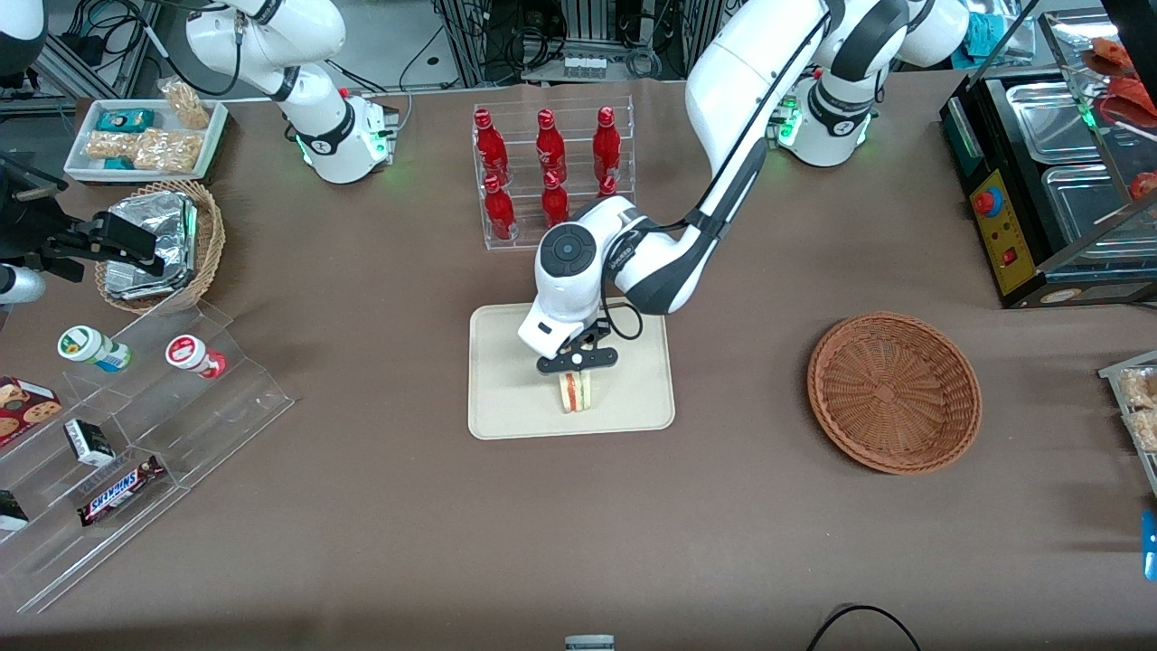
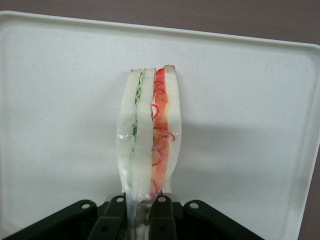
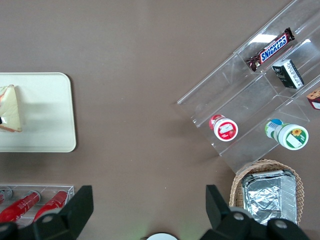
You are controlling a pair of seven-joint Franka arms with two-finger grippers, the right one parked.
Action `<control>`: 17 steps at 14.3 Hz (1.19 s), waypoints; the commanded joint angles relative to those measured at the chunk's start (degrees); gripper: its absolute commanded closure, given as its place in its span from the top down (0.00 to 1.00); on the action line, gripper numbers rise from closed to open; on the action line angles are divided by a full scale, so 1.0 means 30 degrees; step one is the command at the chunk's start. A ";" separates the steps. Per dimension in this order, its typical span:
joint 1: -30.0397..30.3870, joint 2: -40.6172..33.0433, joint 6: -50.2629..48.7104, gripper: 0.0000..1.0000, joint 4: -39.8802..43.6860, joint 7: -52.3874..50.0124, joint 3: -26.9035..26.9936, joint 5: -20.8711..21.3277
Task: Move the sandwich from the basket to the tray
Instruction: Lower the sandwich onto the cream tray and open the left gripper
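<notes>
One sandwich [image 2: 150, 135] stands pinched in the claw [image 2: 142, 212], over the tray [image 1: 633, 398].

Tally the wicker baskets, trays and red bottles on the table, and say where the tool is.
Wicker baskets: 2
Red bottles: 6
Trays: 2
Total: 10
The tool is over the tray, shut on the sandwich; the basket holds nothing.

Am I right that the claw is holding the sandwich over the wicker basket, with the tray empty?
Not quite. The claw is shut on the sandwich over the tray, not the basket, which is the empty one. The front view shows this; the left wrist view shows the tray under the sandwich.
</notes>
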 commanded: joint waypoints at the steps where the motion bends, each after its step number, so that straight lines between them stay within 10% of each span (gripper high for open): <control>1: -0.0209 0.0222 0.0100 0.54 0.0564 -0.0266 0.0199 -0.0111; 2: -0.0209 0.0135 0.0100 0.90 0.0593 -0.0266 0.0199 -0.0111; 3: -0.0209 0.0047 0.0100 1.00 0.0593 -0.0411 0.0199 -0.0140; 17: 0.0665 -0.4957 -0.6755 1.00 -0.1451 0.0084 0.1898 0.0182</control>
